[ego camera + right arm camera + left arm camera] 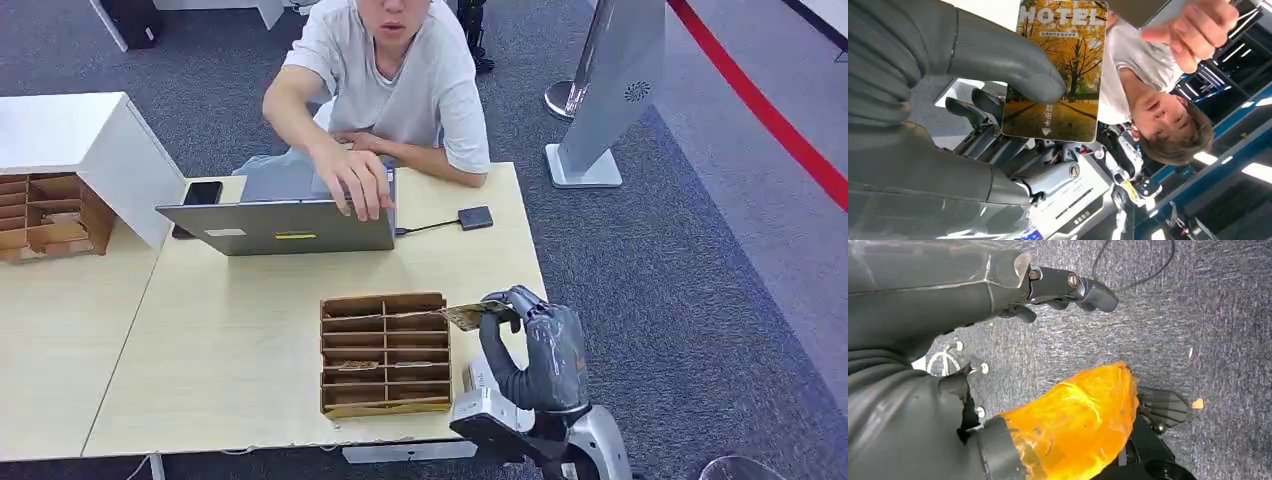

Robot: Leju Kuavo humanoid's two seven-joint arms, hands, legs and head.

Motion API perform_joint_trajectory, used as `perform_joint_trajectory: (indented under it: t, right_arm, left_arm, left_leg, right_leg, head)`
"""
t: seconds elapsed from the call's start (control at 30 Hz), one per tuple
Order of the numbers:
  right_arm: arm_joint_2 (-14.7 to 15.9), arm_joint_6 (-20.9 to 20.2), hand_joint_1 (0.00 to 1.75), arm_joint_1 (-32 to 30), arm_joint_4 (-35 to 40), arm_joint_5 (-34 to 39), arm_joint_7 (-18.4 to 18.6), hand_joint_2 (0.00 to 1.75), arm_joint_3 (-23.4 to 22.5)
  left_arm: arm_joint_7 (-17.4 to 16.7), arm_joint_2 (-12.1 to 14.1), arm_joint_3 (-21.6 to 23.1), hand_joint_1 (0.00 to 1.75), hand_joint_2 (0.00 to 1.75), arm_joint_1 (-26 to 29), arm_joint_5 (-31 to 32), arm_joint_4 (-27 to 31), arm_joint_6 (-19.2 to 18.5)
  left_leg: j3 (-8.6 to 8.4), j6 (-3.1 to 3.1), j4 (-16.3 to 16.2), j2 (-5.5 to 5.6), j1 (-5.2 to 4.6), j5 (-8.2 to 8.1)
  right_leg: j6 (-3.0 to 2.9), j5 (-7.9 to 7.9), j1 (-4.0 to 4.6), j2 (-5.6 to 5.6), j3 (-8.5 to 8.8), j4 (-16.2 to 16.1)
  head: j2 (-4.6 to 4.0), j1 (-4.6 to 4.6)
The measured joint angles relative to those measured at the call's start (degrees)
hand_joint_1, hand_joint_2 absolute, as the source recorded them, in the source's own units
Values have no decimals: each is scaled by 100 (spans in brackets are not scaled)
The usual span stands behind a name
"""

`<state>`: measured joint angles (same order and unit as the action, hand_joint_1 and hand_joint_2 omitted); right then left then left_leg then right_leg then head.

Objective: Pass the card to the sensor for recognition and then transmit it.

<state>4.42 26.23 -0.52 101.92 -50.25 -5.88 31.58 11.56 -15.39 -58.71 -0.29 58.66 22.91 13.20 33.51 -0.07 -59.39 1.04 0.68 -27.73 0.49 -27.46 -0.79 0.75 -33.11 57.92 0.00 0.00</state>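
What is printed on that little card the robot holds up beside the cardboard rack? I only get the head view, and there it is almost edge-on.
Observer: The right wrist view shows the card's face: yellow autumn trees and the word HOTEL.
Operator: How does it keep hold of it?
Observer: The right hand's thick grey thumb presses on the printed face, with the darker fingers behind the card.
Operator: And the other hand?
Observer: The left wrist view shows the left hand hanging over grey carpet, with nothing in it.
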Motion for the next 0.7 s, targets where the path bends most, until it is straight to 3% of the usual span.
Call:
perform_joint_trajectory:
  t: [0.47, 0.7]
  right_arm:
    - [-151, -415, 175, 751, -444, -31, 372, 175, 247]
    - [-300, -459, 175, 1095, -787, -411, 658, 175, 363]
  left_arm:
    - [22, 118, 2, 0, 0, -102, 205, -249, 105]
    - [22, 173, 39, 0, 0, -159, 308, -380, 140]
  left_leg:
    - [0, -1, 0, -1, 1, 1]
    - [0, -3, 0, 1, 1, 2]
  right_leg:
    - [-1, 0, 1, 1, 0, 2]
    - [-1, 0, 0, 0, -1, 2]
  head:
    - [0, 2]
    - [0, 0]
